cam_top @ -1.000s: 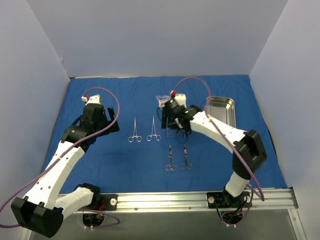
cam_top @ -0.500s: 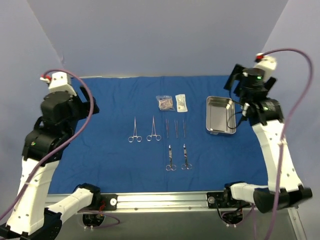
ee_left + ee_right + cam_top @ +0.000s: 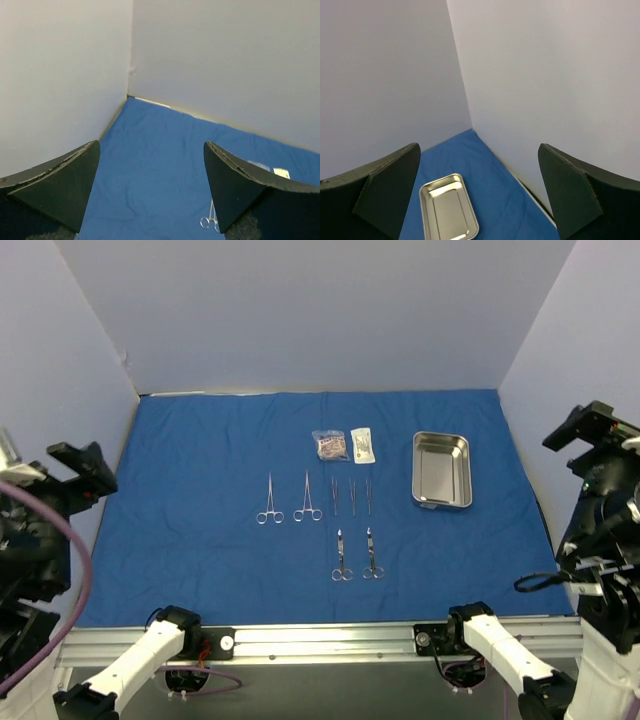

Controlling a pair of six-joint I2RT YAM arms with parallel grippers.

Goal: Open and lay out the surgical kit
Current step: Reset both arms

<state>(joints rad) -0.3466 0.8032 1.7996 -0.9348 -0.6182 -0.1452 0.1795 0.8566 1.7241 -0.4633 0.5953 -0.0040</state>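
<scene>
the blue cloth (image 3: pixel 200 530) lies flat with scissors (image 3: pixel 307 513), tweezers (image 3: pixel 351 496), two packets (image 3: pixel 330 445) and the tray (image 3: pixel 441 472) spread apart so each is easy to see, while the left end effector (image 3: pixel 151 145) and right end effector (image 3: pixel 478 146) hang wide open, holding nothing.

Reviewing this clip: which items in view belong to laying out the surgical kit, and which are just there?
Part of the job: blue cloth wrap; steel tray; two ring-handled clamps; three tweezers; two small scissors; two clear packets.
Just there: metal mounting rail; grey walls.
</scene>
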